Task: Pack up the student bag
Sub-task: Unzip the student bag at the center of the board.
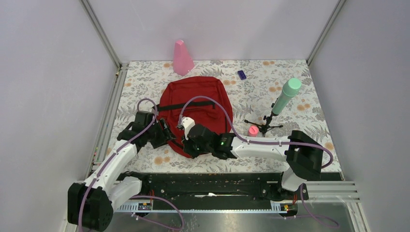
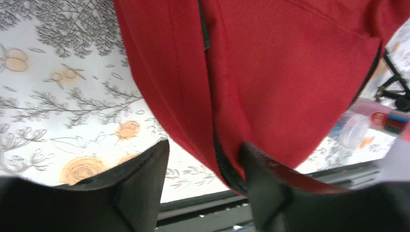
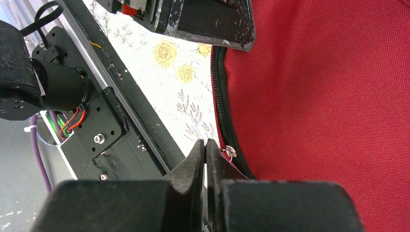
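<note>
The student bag point(image 1: 198, 104), dark red with a black strap, lies flat in the middle of the flowered table. My left gripper point(image 1: 162, 133) is at its near left edge. In the left wrist view it is open point(image 2: 205, 169), straddling the bag's edge point(image 2: 290, 72) and black zipper point(image 2: 220, 154); the right finger point(image 2: 263, 179) touches the fabric, the left one stands apart. My right gripper point(image 1: 191, 142) is at the near edge. Its jaws are shut point(image 3: 205, 145), and the zipper's metal ring point(image 3: 228, 153) lies against the outer side of one finger. The bag point(image 3: 329, 96) fills the right of that view.
A pink bottle point(image 1: 183, 58) stands at the back, with a small purple object point(image 1: 241, 74) to its right. A green-topped rod on a black tripod point(image 1: 283, 99) and a pink cap point(image 1: 253, 130) are right of the bag. A clear pack of coloured pens point(image 2: 372, 123) lies near the bag's corner.
</note>
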You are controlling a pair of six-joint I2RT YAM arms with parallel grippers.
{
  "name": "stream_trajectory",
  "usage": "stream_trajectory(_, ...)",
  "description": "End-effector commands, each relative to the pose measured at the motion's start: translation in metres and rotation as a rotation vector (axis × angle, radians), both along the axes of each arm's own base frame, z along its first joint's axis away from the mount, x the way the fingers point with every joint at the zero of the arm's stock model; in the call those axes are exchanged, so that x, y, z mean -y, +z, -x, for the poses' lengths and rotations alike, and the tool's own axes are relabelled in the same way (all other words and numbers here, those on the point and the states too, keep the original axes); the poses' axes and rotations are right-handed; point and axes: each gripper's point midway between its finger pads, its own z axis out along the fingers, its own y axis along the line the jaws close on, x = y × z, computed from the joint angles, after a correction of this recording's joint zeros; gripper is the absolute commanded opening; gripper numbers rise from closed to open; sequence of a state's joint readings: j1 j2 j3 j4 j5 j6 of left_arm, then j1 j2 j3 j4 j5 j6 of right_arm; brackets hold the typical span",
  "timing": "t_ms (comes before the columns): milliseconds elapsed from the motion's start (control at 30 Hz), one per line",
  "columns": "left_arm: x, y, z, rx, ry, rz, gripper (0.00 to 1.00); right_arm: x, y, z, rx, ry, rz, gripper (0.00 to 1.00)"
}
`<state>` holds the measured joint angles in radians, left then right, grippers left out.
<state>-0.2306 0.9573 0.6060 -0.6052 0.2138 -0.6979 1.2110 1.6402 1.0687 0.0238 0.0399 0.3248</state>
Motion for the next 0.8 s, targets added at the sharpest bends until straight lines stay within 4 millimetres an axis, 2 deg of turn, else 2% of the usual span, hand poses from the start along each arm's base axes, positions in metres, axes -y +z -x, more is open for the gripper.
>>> stream_trajectory(0, 0.014, 0.005, -0.009, 0.034, -0.025, 0.068, 0.52, -0.015, 0.022, -0.002, 0.036, 0.019, -0.060, 0.00)
stream_trajectory(133, 0.017, 0.007, -0.015, 0.047, -0.024, 0.083, 0.36, -0.015, 0.021, -0.002, 0.036, 0.016, -0.055, 0.00)
stream_trajectory(333, 0.016, 0.016, -0.029, 0.090, -0.028, 0.062, 0.00, -0.009, 0.021, -0.003, 0.044, 0.014, -0.028, 0.00)
stream_trajectory(567, 0.012, 0.040, -0.061, 0.169, -0.075, -0.011, 0.00, -0.014, 0.033, -0.012, 0.089, -0.009, -0.038, 0.00)
stream_trajectory(767, -0.007, 0.052, -0.084, 0.198, -0.089, -0.044, 0.00, -0.024, 0.034, -0.019, 0.079, -0.026, -0.015, 0.00)
